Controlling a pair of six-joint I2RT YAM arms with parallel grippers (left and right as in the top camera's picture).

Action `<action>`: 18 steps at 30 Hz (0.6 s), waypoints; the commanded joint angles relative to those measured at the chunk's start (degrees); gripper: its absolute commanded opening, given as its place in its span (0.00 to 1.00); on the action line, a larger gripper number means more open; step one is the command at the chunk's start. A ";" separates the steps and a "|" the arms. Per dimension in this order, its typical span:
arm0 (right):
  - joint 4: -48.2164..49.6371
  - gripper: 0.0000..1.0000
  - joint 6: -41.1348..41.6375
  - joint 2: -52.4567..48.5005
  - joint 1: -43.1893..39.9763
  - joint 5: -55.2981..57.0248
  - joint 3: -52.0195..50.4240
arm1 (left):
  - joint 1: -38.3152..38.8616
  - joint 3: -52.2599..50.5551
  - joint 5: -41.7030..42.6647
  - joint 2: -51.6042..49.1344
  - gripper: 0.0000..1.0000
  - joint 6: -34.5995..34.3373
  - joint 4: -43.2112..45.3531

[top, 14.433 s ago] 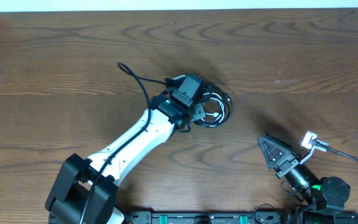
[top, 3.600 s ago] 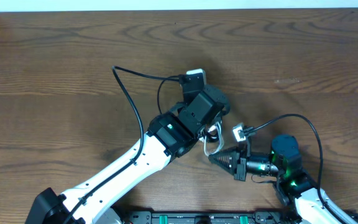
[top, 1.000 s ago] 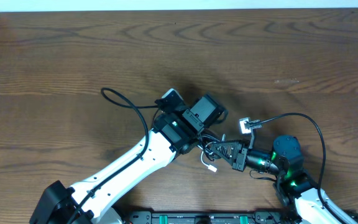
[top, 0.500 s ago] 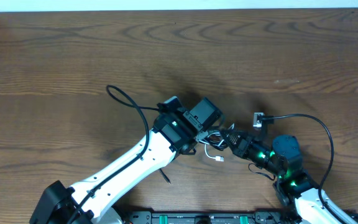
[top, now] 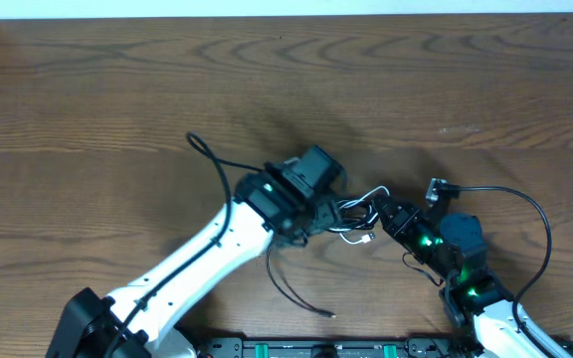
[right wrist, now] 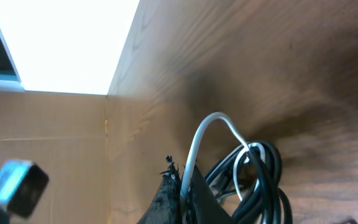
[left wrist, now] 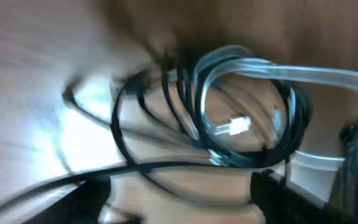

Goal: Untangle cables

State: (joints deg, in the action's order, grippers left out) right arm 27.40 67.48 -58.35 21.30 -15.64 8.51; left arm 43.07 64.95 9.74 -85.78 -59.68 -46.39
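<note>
Cables (top: 354, 211) bunched at frame centre between both grippers, on table (top: 88, 89).
Overhead only: one loose black cord (top: 288, 286) trailing to lower centre. Right wrist only: right gripper (right wrist: 183, 182) pinched shut on white strand (right wrist: 211, 119). Left wrist, blurred: left gripper (left wrist: 185, 198) fingers apart below cables, small white plug (left wrist: 235, 126) among them.

The overhead camera looks straight down from well above the cables (top: 354, 211). The left wrist camera faces down, very near them; the right wrist camera looks low past them across the table (right wrist: 260, 50). All three share the cables
</note>
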 commanded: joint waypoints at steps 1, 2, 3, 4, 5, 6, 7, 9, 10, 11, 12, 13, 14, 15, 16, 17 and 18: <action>-2.08 0.01 0.81 0.20 -0.48 -2.32 0.33 | -4.09 0.00 2.51 -0.07 0.47 1.79 2.32; -3.02 0.01 0.81 0.20 -0.48 -3.02 0.33 | -4.90 0.00 2.49 -0.07 0.40 1.79 3.78; -4.09 0.01 0.61 0.20 -0.48 -3.23 0.33 | -5.38 0.00 2.49 -0.07 0.33 1.79 5.18; -5.31 0.02 0.55 0.20 -0.48 -3.39 0.33 | -5.68 0.00 2.47 -0.07 0.30 1.79 6.51; -6.38 0.02 0.50 0.20 -0.48 -3.39 0.33 | -5.77 0.00 2.40 -0.07 0.29 1.81 7.98; -7.50 0.02 -0.26 0.20 -0.48 -3.39 0.33 | -5.75 0.00 2.23 -0.07 0.29 1.84 9.86; -7.78 0.01 -0.94 0.20 -0.48 -3.39 0.33 | -5.62 0.00 2.27 -0.07 0.30 2.05 10.80; -7.72 0.01 -1.79 0.20 -0.48 -3.87 0.33 | -4.83 0.00 2.25 -0.07 0.29 5.05 12.48; -7.72 0.01 -1.77 0.20 -0.48 -4.02 0.33 | -4.37 0.00 2.27 -0.07 0.30 7.48 13.03; -7.72 0.02 -1.79 0.20 -0.48 -4.00 0.33 | -3.67 0.00 2.25 -0.07 0.29 11.21 13.57; -7.74 0.02 -1.79 0.20 -0.48 -3.98 0.33 | -2.75 -0.02 2.21 -0.07 0.30 16.98 14.10; -7.74 0.02 -1.79 0.20 -0.48 -3.98 0.33 | -1.99 -0.02 1.75 -0.07 0.30 22.18 14.38; -7.78 0.02 -1.79 0.20 -0.48 -3.98 0.33 | -1.05 -0.02 0.72 -0.07 0.33 28.37 14.27; -7.96 0.02 -1.79 0.20 -0.48 -3.96 0.33 | -0.22 -0.02 -0.28 -0.07 0.40 33.07 13.92; -8.28 0.02 -1.84 0.20 -0.48 -3.96 0.33 | 0.55 -0.02 -1.22 -0.07 0.45 37.59 13.44; -8.83 0.03 -1.90 0.20 -0.48 -3.85 0.33 | 1.16 -0.02 -1.88 -0.07 0.48 40.89 12.96; -9.60 0.03 -1.99 0.20 -0.48 -3.76 0.33 | 1.62 0.00 -1.84 -0.07 0.48 43.58 12.61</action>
State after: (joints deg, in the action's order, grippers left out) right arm 18.96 66.72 -58.35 21.30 -18.96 8.51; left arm 42.98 64.95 10.41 -85.78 -35.40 -32.91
